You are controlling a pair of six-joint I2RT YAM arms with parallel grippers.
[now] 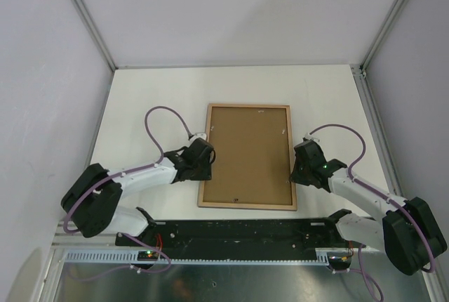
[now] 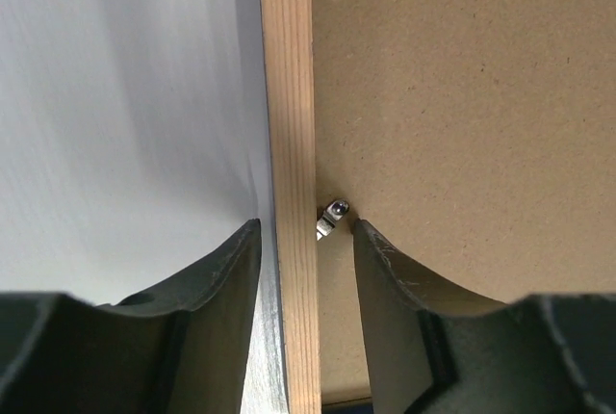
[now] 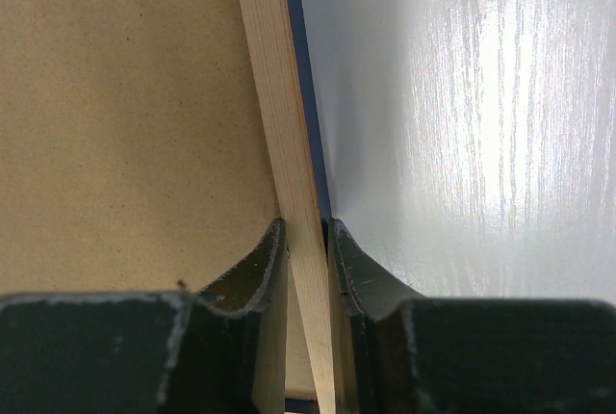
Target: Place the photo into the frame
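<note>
At table (image 1: 154, 98) centre, frame (image 1: 245, 206) lies back-up, backing board (image 1: 245, 154) fitted. Your right gripper (image 3: 306, 224) pinches its right rail; left gripper (image 2: 306, 227) straddles the left rail, unclosed (likely steadying for a lift). No photo visible.

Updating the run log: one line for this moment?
light-wood rectangular picture frame: flat, back up; brown cardboard backing board: in frame; left gripper: open, straddling left rail; right gripper: shut on right rail; photo: unseen
</note>
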